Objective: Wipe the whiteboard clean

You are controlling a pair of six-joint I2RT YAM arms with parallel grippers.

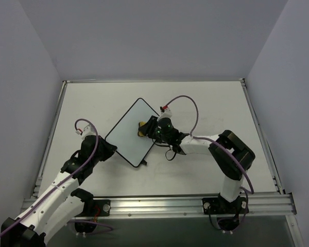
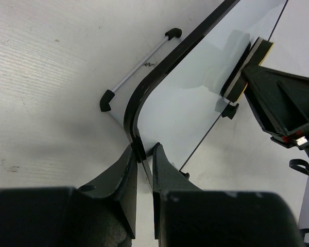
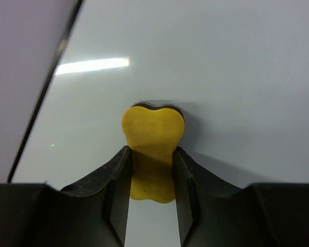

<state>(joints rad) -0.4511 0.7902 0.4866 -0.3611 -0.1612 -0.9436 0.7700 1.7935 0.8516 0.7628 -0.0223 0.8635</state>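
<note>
The whiteboard [image 1: 131, 129] lies tilted like a diamond at the table's middle, white with a thin black frame, its face showing no marks. My left gripper [image 1: 109, 149] is shut on the board's lower left edge; in the left wrist view the frame [image 2: 144, 90] runs down between my fingertips [image 2: 143, 154]. My right gripper [image 1: 147, 128] is shut on a small yellow sponge [image 3: 152, 149] with a dark underside, pressed flat against the board's face [image 3: 221, 67] near its middle. The sponge also shows in the top view [image 1: 141, 128] and the left wrist view [image 2: 247, 67].
A black foot [image 1: 143, 164] sticks out at the board's near corner. A thin grey bar with black end caps [image 2: 139, 69] lies under the board's edge. Grey walls enclose the table; a metal rail [image 1: 159, 203] runs along its near edge.
</note>
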